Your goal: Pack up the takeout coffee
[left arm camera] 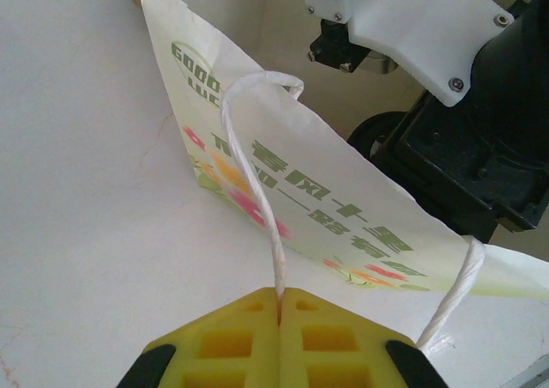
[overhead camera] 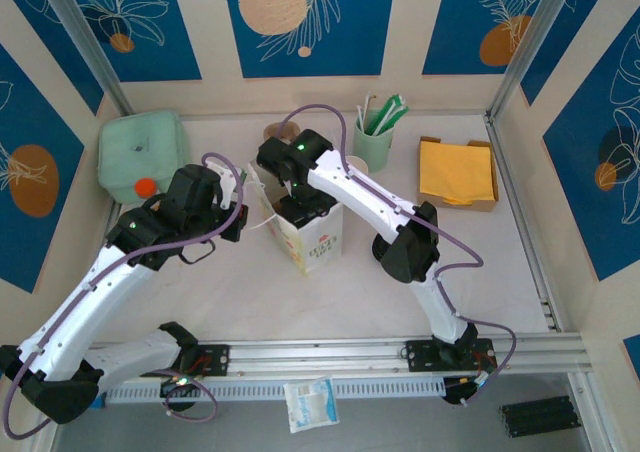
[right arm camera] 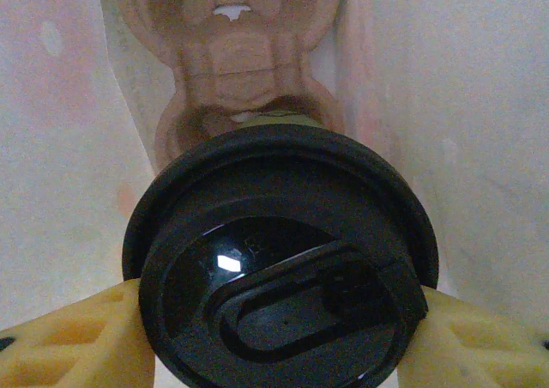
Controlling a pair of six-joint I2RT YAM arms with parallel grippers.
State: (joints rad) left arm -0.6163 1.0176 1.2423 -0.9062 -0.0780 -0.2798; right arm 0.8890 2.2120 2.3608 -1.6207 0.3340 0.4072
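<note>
A white printed paper bag (overhead camera: 312, 240) stands open mid-table. My left gripper (left arm camera: 280, 292) is shut on the bag's white string handle (left arm camera: 257, 173) and holds that side up; from above, this gripper (overhead camera: 240, 200) is at the bag's left. My right gripper (overhead camera: 300, 202) reaches down into the bag's mouth. In the right wrist view its yellow fingers (right arm camera: 77, 336) are shut on the takeout coffee, whose round black lid (right arm camera: 279, 251) faces the camera. The cup hangs inside the bag over a brown moulded-pulp carrier (right arm camera: 236, 62) on the bag's bottom. The cup's body is hidden under the lid.
A mint-green cup of straws (overhead camera: 375, 137) stands at the back, with a tray of yellow napkins (overhead camera: 457, 172) to its right. A pale green box (overhead camera: 140, 152) sits at the back left, an orange cap (overhead camera: 146, 186) by it. A small packet (overhead camera: 310, 404) lies beyond the near rail.
</note>
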